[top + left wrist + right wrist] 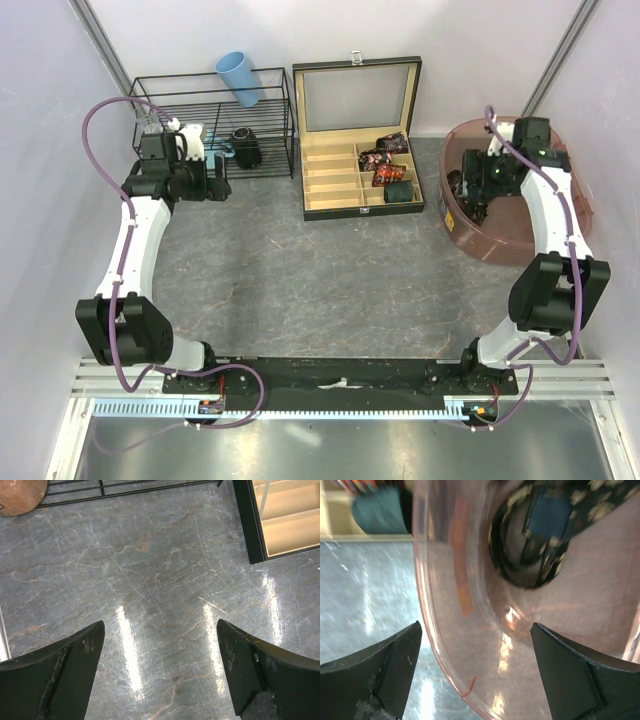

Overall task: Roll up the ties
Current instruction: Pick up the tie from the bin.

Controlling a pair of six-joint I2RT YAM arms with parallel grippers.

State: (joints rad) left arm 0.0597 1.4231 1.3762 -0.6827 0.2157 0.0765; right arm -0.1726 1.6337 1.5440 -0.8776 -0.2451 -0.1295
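My left gripper point(160, 672) is spread wide with nothing between its fingers. It is high over the bare table point(150, 580), left of the box point(355, 95) and just off that box's near left corner. Behind it, also left of the box, stands the wire rack point(285, 120). A black mug point(245, 148) sits inside the rack and a blue cup point(240, 78) leans at its back.

My right gripper point(475, 675) is spread as well and grips nothing. It hangs to the right of the box, straddling the rim of the pink tub point(470, 645) on the side that faces the box. One finger is outside over the table, and the other is over the tub's inside.

The loose ties point(468, 190) lie in that tub, right of the box. From my right wrist I see one of them, a dark tie with tan prints point(530, 545). It is bunched in a loop on the tub's floor and is apart from both my fingers. The view of it is blurred, so I cannot tell how many ties lie there.

Several coils point(388, 175) sit in the compartments toward the box's right side. The nearest of them is a teal coil point(380, 510) in the front right corner. The box's lid stands open at its back.
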